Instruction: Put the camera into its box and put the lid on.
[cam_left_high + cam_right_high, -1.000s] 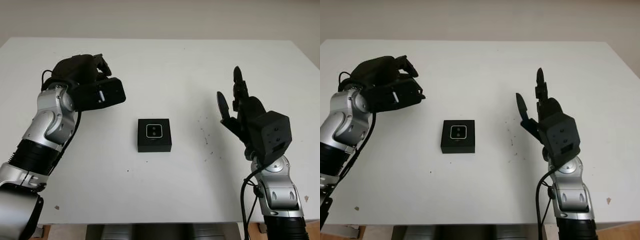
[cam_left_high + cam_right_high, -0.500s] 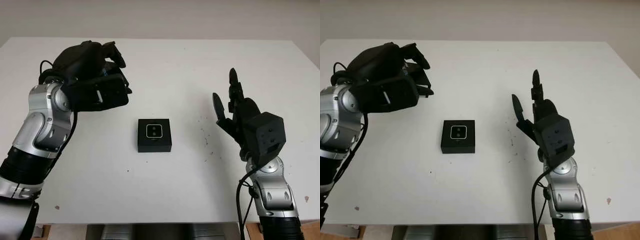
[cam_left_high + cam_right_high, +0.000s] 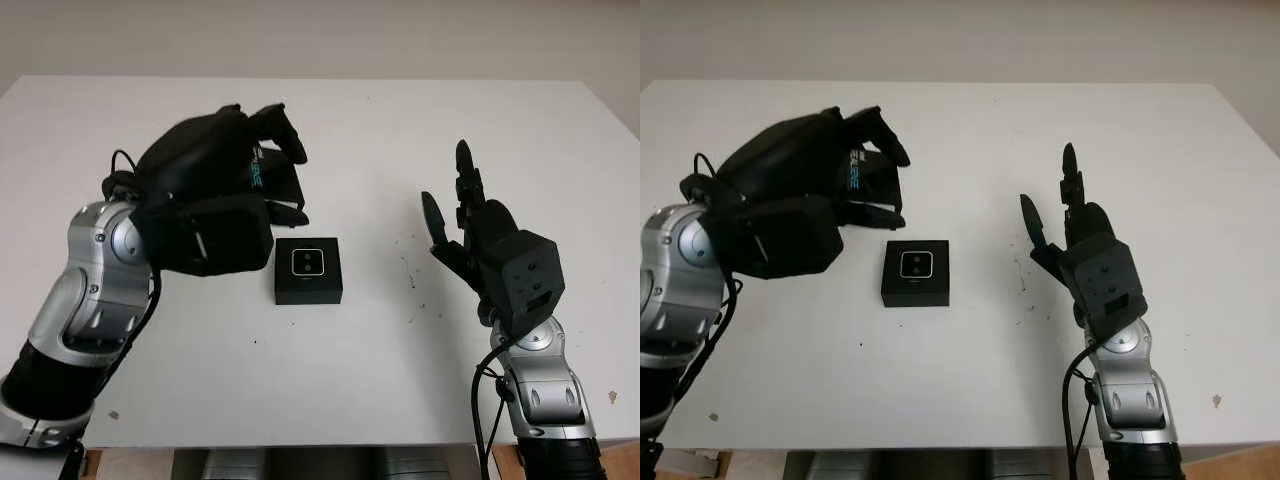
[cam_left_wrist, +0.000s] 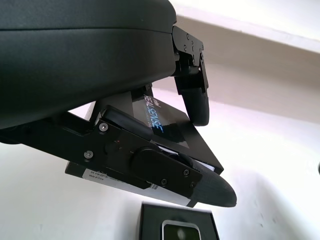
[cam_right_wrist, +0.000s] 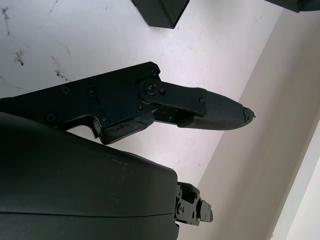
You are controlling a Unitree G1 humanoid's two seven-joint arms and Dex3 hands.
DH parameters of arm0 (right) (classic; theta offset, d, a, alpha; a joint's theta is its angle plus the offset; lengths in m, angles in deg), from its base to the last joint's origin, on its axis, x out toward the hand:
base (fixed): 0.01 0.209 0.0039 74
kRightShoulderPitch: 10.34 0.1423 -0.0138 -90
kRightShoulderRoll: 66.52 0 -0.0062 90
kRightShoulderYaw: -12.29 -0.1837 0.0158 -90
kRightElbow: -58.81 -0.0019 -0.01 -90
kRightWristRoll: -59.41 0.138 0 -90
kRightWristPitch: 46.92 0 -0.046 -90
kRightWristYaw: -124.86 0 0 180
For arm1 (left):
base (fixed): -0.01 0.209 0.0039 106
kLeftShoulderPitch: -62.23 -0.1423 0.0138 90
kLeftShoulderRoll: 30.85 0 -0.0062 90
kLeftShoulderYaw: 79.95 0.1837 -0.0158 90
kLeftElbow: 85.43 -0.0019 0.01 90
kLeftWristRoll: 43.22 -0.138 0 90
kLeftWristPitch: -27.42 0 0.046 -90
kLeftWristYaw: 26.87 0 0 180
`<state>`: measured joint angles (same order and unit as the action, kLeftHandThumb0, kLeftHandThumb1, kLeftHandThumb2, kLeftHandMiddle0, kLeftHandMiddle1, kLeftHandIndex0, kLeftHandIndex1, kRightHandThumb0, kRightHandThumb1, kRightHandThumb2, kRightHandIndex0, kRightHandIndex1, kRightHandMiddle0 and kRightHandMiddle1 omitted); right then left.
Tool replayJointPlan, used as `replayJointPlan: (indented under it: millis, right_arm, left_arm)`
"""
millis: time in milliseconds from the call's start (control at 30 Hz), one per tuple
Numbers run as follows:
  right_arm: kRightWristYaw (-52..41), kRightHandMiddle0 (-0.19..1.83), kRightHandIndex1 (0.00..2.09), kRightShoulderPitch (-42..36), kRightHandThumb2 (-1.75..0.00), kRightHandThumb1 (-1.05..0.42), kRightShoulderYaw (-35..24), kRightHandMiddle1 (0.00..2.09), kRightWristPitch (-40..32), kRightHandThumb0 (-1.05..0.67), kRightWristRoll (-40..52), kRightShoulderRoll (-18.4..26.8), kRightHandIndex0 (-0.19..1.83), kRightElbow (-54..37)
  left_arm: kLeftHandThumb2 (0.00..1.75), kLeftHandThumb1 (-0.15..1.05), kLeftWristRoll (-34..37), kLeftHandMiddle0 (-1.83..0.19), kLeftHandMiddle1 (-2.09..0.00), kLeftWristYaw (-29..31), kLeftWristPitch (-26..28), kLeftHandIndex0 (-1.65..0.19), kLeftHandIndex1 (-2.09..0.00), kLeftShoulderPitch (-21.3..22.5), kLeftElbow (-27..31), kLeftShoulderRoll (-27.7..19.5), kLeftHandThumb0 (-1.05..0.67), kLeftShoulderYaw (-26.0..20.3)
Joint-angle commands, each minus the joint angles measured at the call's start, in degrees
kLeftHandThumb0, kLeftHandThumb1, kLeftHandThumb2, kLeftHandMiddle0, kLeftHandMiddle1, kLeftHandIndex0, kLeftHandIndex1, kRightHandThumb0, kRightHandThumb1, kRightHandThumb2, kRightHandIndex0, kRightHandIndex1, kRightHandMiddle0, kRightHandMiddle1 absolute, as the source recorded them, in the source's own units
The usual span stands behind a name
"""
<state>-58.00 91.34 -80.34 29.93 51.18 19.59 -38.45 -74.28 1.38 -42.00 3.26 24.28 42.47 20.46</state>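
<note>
A small black box (image 3: 309, 270) sits open on the white table (image 3: 360, 130), near the middle. The camera (image 3: 308, 262) lies inside it, its silver-rimmed face with two lenses turned up. My left hand (image 3: 285, 170) hovers just left of and above the box, shut on the black lid (image 4: 165, 125), which carries blue lettering. The lid is tilted, and its near edge hangs over the box's back left corner (image 4: 177, 227). My right hand (image 3: 445, 180) is open, raised to the right of the box and well apart from it.
Dark specks (image 3: 410, 275) dot the table between the box and my right hand. A corner of the box (image 5: 160, 10) appears in the right wrist view. The table's front edge (image 3: 300, 443) runs close to both arms.
My left hand has carried the lid from the far left toward the box and now hangs close beside it. The right hand has dropped slightly.
</note>
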Motion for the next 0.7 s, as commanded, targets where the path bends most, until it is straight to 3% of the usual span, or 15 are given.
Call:
replayJointPlan:
  millis: [0, 133, 400, 667]
  right_arm:
    - [0.39, -0.17, 0.02, -0.14, -0.61, -1.05, 0.12, 0.05, 0.85, -0.75, -0.18, -0.05, -0.19, -0.01]
    - [0.59, -0.17, 0.03, -0.31, -0.61, -1.05, 0.38, 0.06, 0.94, -0.76, -0.48, -0.05, -0.19, -0.37]
    - [0.22, -0.18, 0.03, -0.58, -0.6, -1.05, -0.11, 0.05, 1.43, -0.76, 0.62, 0.07, -0.19, -0.2]
    - [0.31, -0.18, 0.02, -0.58, -0.61, -1.05, -0.08, 0.05, 2.31, -0.76, 0.89, 0.1, -0.19, 0.17]
  left_arm:
    - [0.09, 1.05, -0.13, -0.26, -1.7, 0.73, 1.07, -0.13, -1.44, -0.7, 2.26, 0.65, -0.19, -0.03]
    - [0.1, 1.05, -0.05, -0.25, -1.7, 0.45, 0.96, -0.16, -1.4, -2.1, 3.32, 2.13, -0.2, 0.97]
    - [0.16, 1.05, 0.8, -0.24, -1.77, -1.31, 1.72, -0.07, -1.54, -4.49, 2.97, 7.01, -0.22, 1.49]
    - [0.18, 1.05, 3.07, -0.17, -1.8, -7.89, -5.02, -0.05, -1.5, -7.35, -2.35, 10.08, -0.21, 1.5]
